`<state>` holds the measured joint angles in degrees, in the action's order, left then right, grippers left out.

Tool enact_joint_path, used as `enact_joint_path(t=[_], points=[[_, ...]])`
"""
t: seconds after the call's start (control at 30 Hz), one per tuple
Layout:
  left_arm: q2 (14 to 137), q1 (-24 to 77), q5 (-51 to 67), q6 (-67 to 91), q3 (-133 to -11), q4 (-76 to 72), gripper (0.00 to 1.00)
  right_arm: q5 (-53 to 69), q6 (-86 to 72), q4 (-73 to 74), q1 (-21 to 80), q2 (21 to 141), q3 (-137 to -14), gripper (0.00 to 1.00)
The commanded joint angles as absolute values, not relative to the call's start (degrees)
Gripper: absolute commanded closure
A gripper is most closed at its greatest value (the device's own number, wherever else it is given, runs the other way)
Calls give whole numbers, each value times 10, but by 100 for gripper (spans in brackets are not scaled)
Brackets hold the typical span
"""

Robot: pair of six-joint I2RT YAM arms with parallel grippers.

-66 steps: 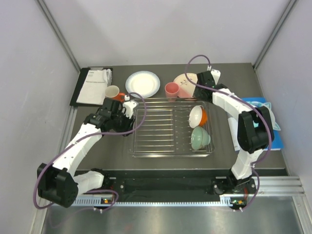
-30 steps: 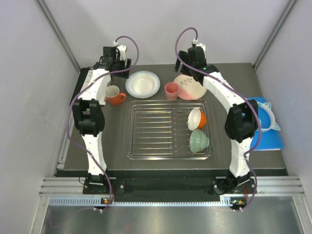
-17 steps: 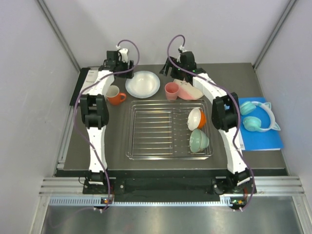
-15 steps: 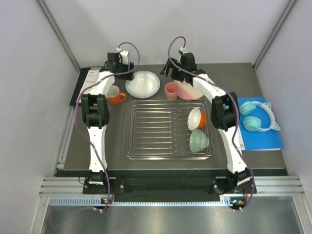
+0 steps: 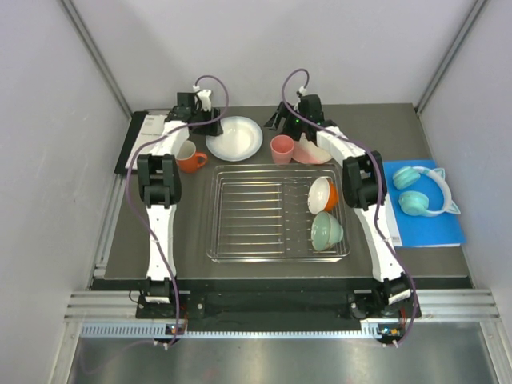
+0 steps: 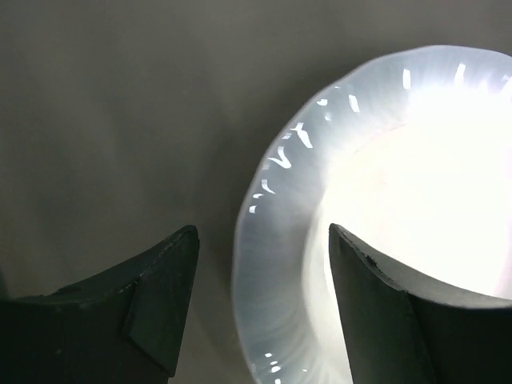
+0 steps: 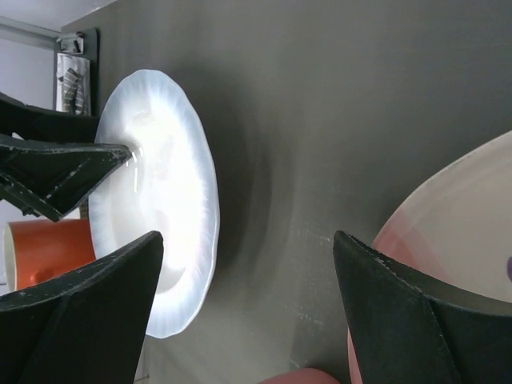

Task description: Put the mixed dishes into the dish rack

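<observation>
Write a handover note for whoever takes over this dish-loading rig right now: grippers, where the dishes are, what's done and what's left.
Left gripper: open, straddling the rim of the white plate, not yet clamped.
Right gripper: open and empty, over bare table between that plate and the beige plate.
Done: white bowl and green bowl sit at the right end of the rack.
Left to load: white plate, beige plate, pink cup and mug, all on the table outside the rack.
</observation>
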<state>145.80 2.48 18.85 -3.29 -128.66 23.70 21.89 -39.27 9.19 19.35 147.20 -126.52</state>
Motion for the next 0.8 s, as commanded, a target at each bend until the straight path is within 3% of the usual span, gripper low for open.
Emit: enact_joint_path(t=[0.0,0.43,0.6,0.77], points=[[1468,47,250,-52,-1319,250,30,252,-408,48,183,1484,-1297,14],[1467,97,266,-53,-1317,243,30,279,-424,34,178,1515,-1297,18],[1467,107,267,-49,-1316,235,31,300,-435,39,178,1536,-1313,36],[1465,110,265,-50,-1313,235,31,315,-415,76,178,1557,-1325,61]])
